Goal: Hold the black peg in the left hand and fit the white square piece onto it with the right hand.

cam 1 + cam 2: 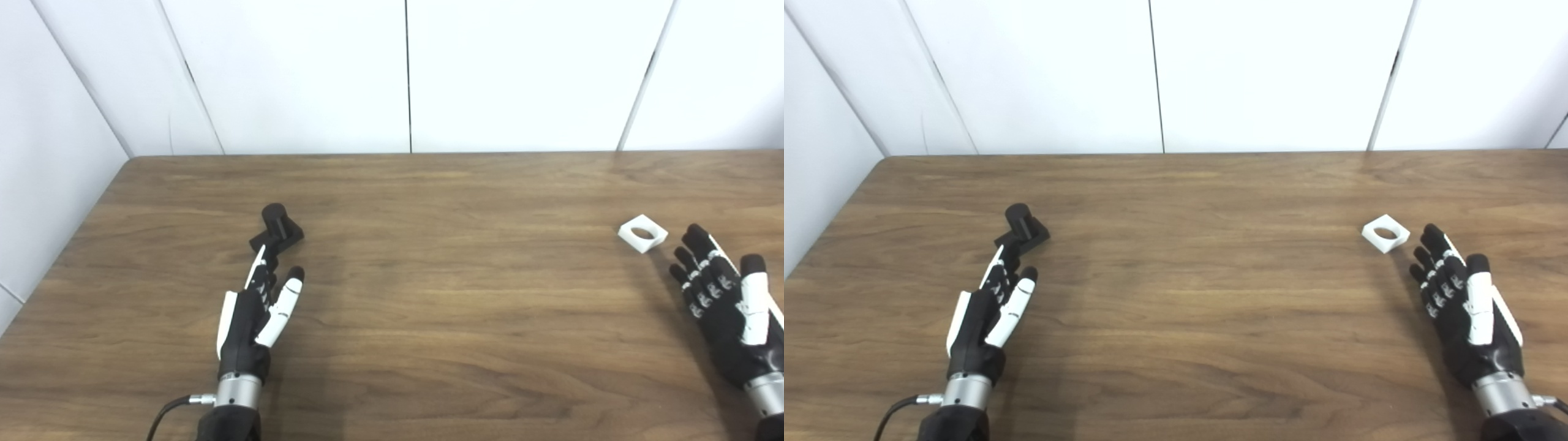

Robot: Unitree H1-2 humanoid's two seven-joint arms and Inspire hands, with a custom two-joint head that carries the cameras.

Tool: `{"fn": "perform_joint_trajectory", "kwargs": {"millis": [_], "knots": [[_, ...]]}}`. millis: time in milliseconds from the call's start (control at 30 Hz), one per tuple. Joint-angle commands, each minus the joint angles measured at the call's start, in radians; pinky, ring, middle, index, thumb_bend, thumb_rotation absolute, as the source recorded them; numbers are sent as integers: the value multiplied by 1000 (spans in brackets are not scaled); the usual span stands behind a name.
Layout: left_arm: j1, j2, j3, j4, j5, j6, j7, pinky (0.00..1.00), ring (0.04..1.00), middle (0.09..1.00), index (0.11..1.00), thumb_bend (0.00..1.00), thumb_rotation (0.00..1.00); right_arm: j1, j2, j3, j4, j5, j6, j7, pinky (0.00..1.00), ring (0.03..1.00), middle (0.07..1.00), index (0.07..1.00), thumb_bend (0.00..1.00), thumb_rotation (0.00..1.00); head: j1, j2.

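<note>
Both hands open, empty, above desk [429, 318].
Left hand [254, 318] near peg [278, 229]; right hand [1461, 306] near piece [1386, 233].

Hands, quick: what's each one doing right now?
Left hand: open, holding nothing, fingertips by the black peg.
Right hand: open, holding nothing, near the white square piece.
</note>
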Motion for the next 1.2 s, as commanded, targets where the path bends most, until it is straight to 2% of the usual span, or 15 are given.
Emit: {"fn": "perform_joint_trajectory", "kwargs": {"millis": [0,67,133,267,433,600,833,1167], "knots": [[43,26,-8,-45,71,-8,19,997,1000,1000,965,481,588,24,22,10,1,9,-14,5,1000,1000,1000,961,677,1000,1,0],[26,44,-11,-60,134,5,20,976,996,995,957,481,554,24,24,11,3,9,-15,4,1000,1000,1000,963,674,1000,1,1],[12,54,-14,-81,195,31,13,946,986,989,950,496,562,26,25,11,2,11,-12,3,1000,1000,1000,965,666,1000,1,1],[-31,67,-22,-126,353,125,7,936,974,982,950,518,534,28,28,13,0,5,-10,-4,1000,1000,1000,965,674,1000,0,-2],[-88,101,-26,-119,473,189,8,939,977,969,936,599,360,30,29,11,1,10,-10,-3,1000,1000,1000,953,680,1000,-1,-4],[-132,138,-34,-92,554,248,3,929,980,954,891,671,311,30,28,12,4,13,-7,1,1000,1000,1000,959,674,1000,-1,-8],[-182,176,-39,-5,628,244,39,899,984,941,827,742,274,30,32,10,5,7,2,-12,1000,1000,1000,952,693,1000,-6,-10],[-255,218,-64,107,660,256,27,961,989,945,810,747,292,34,30,13,-3,4,7,-17,999,1000,1000,954,702,1000,-16,-13]]}}
